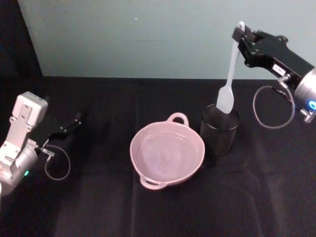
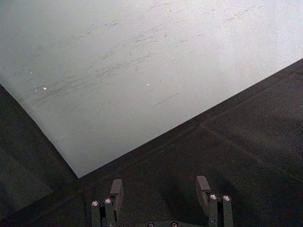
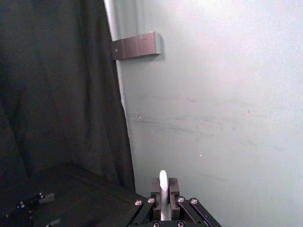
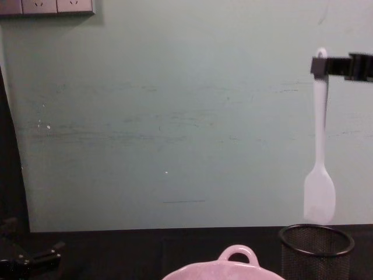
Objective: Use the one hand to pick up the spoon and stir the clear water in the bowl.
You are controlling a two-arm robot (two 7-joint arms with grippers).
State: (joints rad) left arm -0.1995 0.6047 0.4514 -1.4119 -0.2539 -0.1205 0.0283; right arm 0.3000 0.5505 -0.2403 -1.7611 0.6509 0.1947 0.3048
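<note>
My right gripper is shut on the top of the spoon's handle, high above the table at the right. The white spoon hangs straight down, its flat head just above the rim of a black mesh cup. In the chest view the spoon dangles from the gripper, its head clear of the cup. The right wrist view has the handle end pinched between the fingers. The pink bowl with water sits mid-table, left of the cup. My left gripper rests open at the far left.
Black cloth covers the table. A pale green wall stands close behind it. A cable loop hangs from the right wrist. A dark curtain hangs at the room's side.
</note>
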